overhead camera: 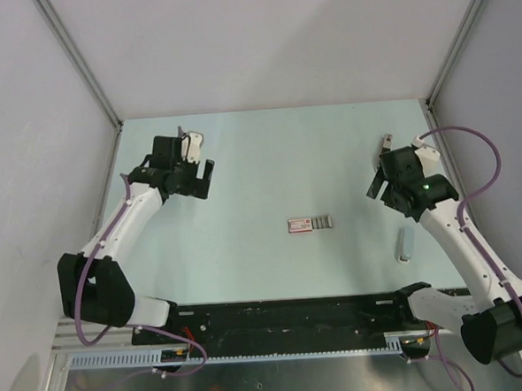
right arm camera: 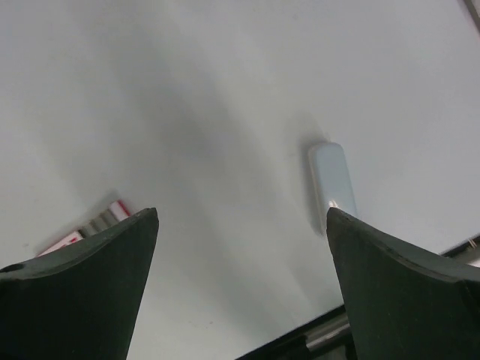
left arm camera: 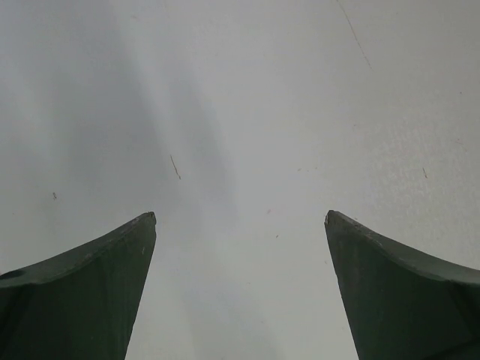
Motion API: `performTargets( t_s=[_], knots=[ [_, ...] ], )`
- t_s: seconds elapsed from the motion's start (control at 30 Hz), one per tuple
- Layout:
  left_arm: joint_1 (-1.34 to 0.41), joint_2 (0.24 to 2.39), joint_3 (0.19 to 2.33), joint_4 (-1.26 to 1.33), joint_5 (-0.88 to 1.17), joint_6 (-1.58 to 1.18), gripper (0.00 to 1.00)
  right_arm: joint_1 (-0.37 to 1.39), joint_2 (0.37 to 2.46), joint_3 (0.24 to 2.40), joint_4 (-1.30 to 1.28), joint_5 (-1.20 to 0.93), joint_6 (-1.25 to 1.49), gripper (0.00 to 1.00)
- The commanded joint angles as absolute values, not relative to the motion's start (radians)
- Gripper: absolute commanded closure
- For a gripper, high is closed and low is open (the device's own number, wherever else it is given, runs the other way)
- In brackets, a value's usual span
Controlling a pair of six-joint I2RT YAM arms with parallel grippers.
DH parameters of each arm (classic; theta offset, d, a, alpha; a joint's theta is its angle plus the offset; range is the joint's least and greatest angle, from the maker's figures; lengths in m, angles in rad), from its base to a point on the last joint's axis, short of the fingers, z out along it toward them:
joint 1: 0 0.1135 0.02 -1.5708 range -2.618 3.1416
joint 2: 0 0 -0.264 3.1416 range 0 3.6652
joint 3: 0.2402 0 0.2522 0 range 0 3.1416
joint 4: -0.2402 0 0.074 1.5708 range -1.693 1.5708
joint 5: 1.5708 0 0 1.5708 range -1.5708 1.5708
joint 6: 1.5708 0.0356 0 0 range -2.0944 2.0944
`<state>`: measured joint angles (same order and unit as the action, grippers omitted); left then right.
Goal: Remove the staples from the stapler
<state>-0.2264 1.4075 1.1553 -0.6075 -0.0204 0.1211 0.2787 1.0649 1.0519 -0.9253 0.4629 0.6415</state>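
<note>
Status: both of your arms are clear of the work. The left gripper (overhead camera: pixel 191 148) hangs over the far left of the table (overhead camera: pixel 268 160). Its wrist view shows the jaws spread wide with only bare surface between them. The right gripper (overhead camera: pixel 386 145) hangs over the far right, jaws equally wide and holding nothing. In its wrist view the stapler (right arm camera: pixel 332 180) lies above and to the right of the gap, not between the fingers.

Location of task items: the stapler (overhead camera: pixel 406 244) lies flat on the right side of the table, near the front edge, with its long axis running roughly front to back. The staples (overhead camera: pixel 322 221) lie near the middle of the table, touching or just beside the right end of a small red-and-white box (overhead camera: pixel 299 224). They are well apart from the stapler.

Progress, as a judgement: staples are already out on the table. The stapler appears as one smooth closed body, though the frames do not show whether any remain inside it. If some do, you have yet to open it and draw them out, and neither gripper is placed for that now.

Count: one stapler, one box, two grippers. The staples read as one ribbed grey cluster of perhaps three or four strips side by side, too small to count firmly. No loose bits can be made out.
</note>
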Motion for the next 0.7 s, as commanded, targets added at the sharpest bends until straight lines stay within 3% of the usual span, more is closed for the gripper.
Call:
performTargets(
  t_s=[0.0, 0.4, 0.67],
  knots=[
    [-0.232, 1.353, 1.144, -0.579, 0.017, 0.116, 0.01, 0.276, 1.108, 1.058, -1.063, 0.559, 0.756, 0.01],
    [-0.208, 1.307, 1.116, -0.581, 0.048, 0.156, 0.01, 0.28, 1.181, 0.992, -1.222, 0.614, 0.946, 0.01],
    [-0.196, 1.329, 1.119, -0.58, 0.068, 0.167, 0.01, 0.168, 1.207, 0.972, -1.21, 0.562, 0.903, 0.01]
  ],
)
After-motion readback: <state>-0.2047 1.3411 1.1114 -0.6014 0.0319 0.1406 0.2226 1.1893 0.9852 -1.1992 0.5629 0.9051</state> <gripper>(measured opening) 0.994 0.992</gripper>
